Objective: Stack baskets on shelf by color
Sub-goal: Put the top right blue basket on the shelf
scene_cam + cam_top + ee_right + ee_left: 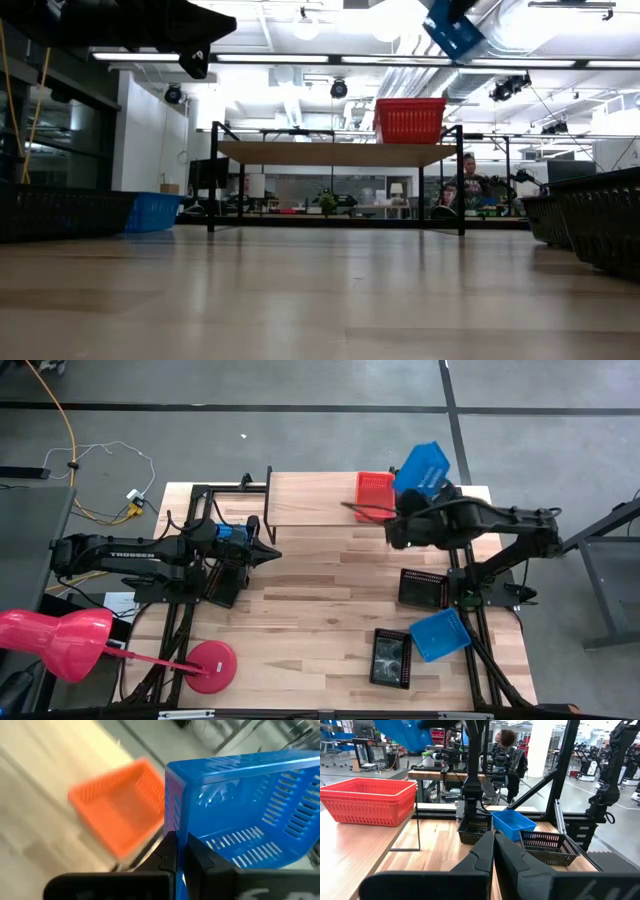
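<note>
Your right gripper [177, 851] is clamped on the wall of a blue basket [421, 467], held tilted in the air above the shelf's [310, 510] right end, beside the red baskets [374, 495]. Your left gripper [272, 553] is pinched shut on nothing, hovering off the shelf's left end.

Hard to read: the right wrist view is smeared, so the red stack there is just an orange blur. In the low view the lifted basket is cut off by the frame edge.

Counts: the red stack looks like two nested in the left wrist view, exact number unclear. Blue: one in the air, one more [440, 634] on the table at the right. Black: two [424, 588] [391, 658] on the table on the right.

All are shallow rectangular mesh trays, alike in size.
</note>
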Robot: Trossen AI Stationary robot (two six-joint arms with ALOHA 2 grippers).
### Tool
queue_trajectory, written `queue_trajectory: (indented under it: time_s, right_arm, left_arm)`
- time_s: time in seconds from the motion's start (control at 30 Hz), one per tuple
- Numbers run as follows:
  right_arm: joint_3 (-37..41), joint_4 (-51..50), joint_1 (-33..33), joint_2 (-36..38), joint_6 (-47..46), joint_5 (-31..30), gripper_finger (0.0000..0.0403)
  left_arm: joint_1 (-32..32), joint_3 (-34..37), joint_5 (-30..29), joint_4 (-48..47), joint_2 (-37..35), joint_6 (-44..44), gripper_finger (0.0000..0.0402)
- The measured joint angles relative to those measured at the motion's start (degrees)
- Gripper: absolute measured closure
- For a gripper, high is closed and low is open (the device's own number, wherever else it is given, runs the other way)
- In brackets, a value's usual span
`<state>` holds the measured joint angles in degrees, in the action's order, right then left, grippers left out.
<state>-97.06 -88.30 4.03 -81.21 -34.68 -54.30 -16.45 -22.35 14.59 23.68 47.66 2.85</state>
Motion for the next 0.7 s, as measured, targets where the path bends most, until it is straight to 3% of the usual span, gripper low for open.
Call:
queue_trajectory:
  time_s: [0.17, 0.3, 0.4, 0.53, 0.7]
  right_arm:
    - [-1.8, 18.2, -1.3, -0.1, 19.1, -0.3, 0.0403]
    - [-1.1, 38.3, -3.0, -1.6, 37.6, 11.9, 0.0403]
    - [-1.1, 47.7, -4.4, -4.1, 45.1, 23.3, 0.0403]
    - [-1.0, 50.3, -7.1, -7.7, 47.7, 35.1, 0.0403]
    - [-1.0, 45.2, -10.8, -12.8, 46.2, 39.3, 0.0403]
  left_arm:
    - [0.0, 0.0, 0.0, 0.0, 0.0, 0.0, 0.0401]
    - [0.0, 0.0, 0.0, 0.1, 0.0, 0.0, 0.0401]
    - [0.0, 0.0, 0.0, 0.1, 0.0, 0.0, 0.0401]
    - [0.0, 0.0, 0.0, -0.1, 0.0, 0.0, 0.0401]
    - [0.0, 0.0, 0.0, -0.3, 0.0, 0.0, 0.0401]
